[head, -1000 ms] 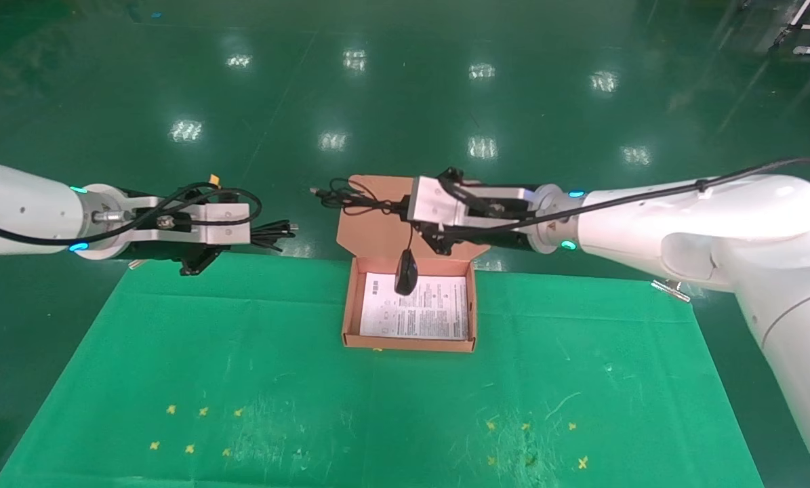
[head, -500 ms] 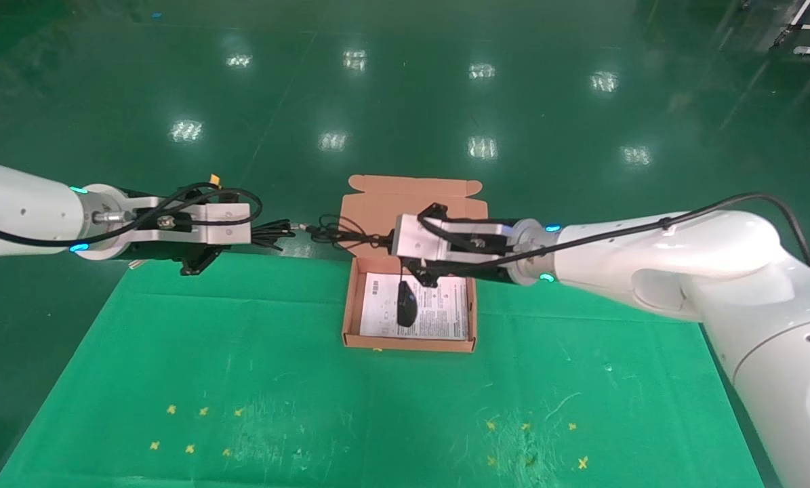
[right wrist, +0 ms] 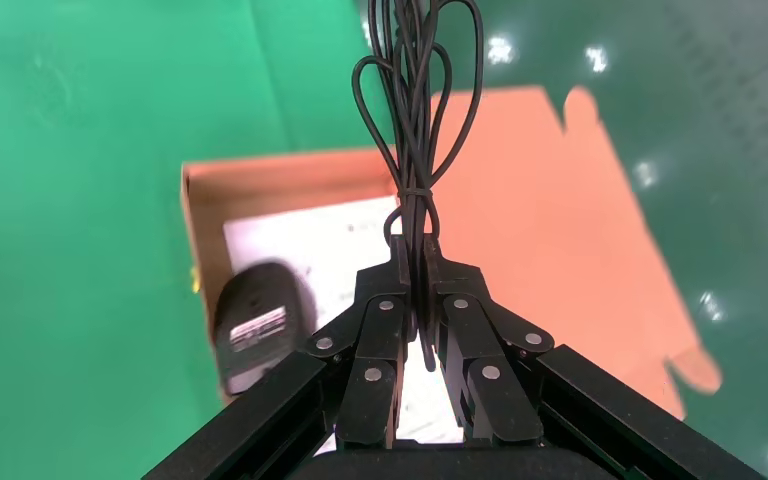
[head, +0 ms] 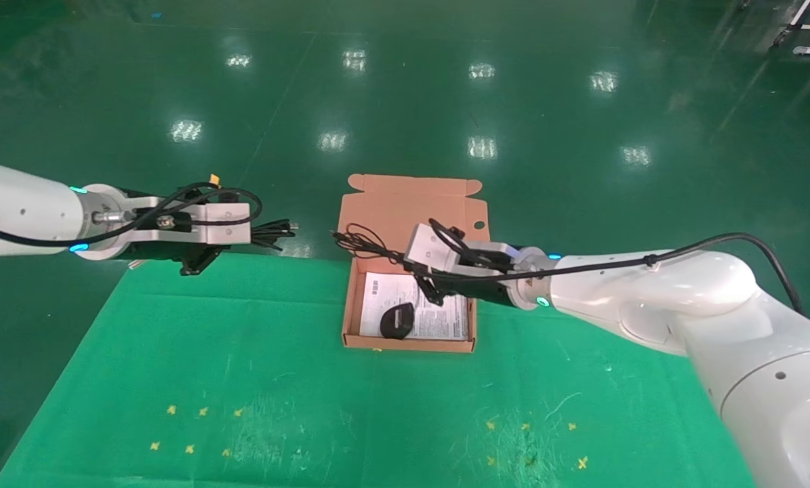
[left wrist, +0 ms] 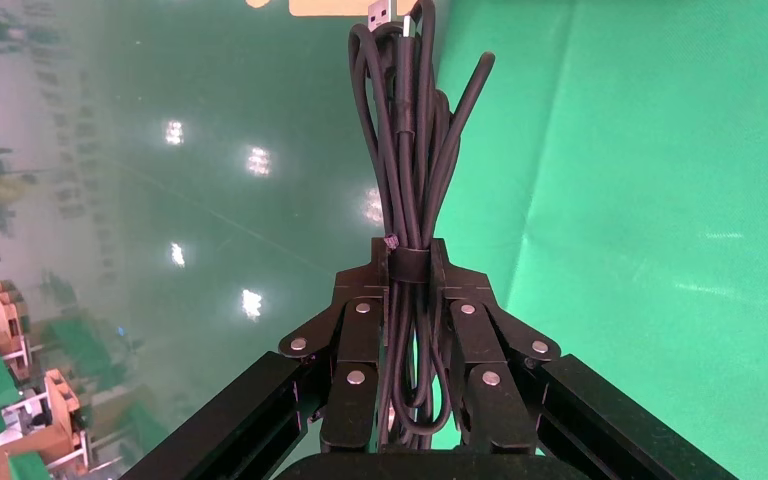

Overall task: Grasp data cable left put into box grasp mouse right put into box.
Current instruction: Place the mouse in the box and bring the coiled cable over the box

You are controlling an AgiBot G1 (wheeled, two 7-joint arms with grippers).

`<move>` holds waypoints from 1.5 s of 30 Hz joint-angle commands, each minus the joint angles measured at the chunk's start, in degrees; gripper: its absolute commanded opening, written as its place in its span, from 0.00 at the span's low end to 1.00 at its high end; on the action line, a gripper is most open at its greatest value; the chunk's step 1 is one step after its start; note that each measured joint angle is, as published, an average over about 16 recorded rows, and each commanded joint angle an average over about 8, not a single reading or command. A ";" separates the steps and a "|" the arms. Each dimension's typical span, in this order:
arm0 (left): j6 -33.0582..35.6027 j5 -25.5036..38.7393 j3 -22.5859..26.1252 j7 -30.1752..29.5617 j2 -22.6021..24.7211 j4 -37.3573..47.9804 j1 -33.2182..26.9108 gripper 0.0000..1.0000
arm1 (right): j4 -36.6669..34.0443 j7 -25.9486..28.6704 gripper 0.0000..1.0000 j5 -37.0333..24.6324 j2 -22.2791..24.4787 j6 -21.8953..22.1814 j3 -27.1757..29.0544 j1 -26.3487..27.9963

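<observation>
Two hands, one mouse, one data cable, one box, so nothing doubled up on the counter. Left hand [head: 259, 234] sits off the far-left edge of the green mat [head: 242, 379], fingers clamped tight on the data cable [left wrist: 407, 170] right at its tie, the bundle sticking straight out past the fingertips. It's in the same spot as a second ago, no change at all.

Right hand [right wrist: 417, 262] is the busy one. It's pinched closed on the mouse cord [right wrist: 412, 120], the thin looped bunch, not on the mouse body itself. Compared to a second ago it has come way down, nearly straight, and is still well above the lid edge of the box [head: 410, 344] at the far middle of the mat.

Mouse [head: 397, 320] was dangling upright from its cord above the white sheet [head: 445, 325] before; now it's down inside the box, lying on that sheet near the front-left corner, with its label side showing in the right wrist view.
</observation>
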 commanded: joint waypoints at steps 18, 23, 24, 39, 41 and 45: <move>-0.08 -0.14 0.02 0.02 0.25 -0.04 0.18 0.00 | 0.23 3.89 1.00 0.49 0.78 1.24 -4.01 -0.47; -0.84 -0.89 0.04 0.50 1.26 0.47 0.78 0.00 | 1.57 4.48 1.00 0.60 1.67 1.20 -4.47 -0.92; -1.09 -1.12 0.04 0.72 1.55 0.73 0.94 0.00 | 1.81 4.57 1.00 0.60 1.88 1.15 -4.54 -0.99; -7.30 -6.61 0.33 9.71 9.50 9.53 3.54 0.00 | 6.25 5.61 1.00 1.26 8.52 0.40 -3.76 -0.32; -9.12 -7.34 0.36 11.77 11.60 12.13 3.92 0.00 | 7.47 5.96 1.00 1.23 10.02 0.35 -3.62 -0.01; -12.88 -8.82 0.38 16.39 16.01 18.05 4.57 0.00 | 10.45 7.02 1.00 0.95 13.28 -0.03 -3.53 0.36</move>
